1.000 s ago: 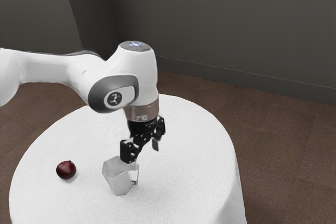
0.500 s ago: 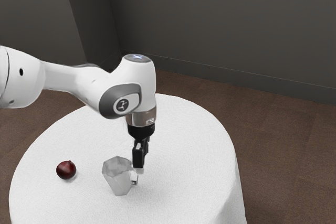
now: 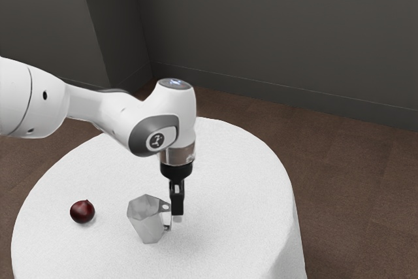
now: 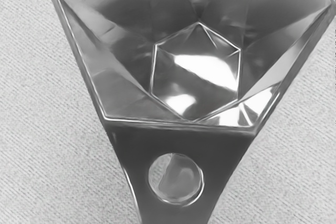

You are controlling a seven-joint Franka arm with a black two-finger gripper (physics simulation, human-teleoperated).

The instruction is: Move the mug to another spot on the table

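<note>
mug [image 4: 194, 72]: rim cut by my wrist view's edge
handle [image 3: 167, 224]: partly behind my gripper [image 3: 177, 216]
table [image 3: 248, 161]: front cropped

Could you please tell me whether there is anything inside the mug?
No, in the wrist view the mug is bare inside, right down to its shiny hexagonal bottom.

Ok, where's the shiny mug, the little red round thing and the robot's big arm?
mug [image 3: 147, 225]: exterior view, on its faceted side wall.
red round thing [image 3: 82, 211]: exterior view, on its middle.
arm [image 3: 98, 110]: exterior view, on its white link above the table.
</note>
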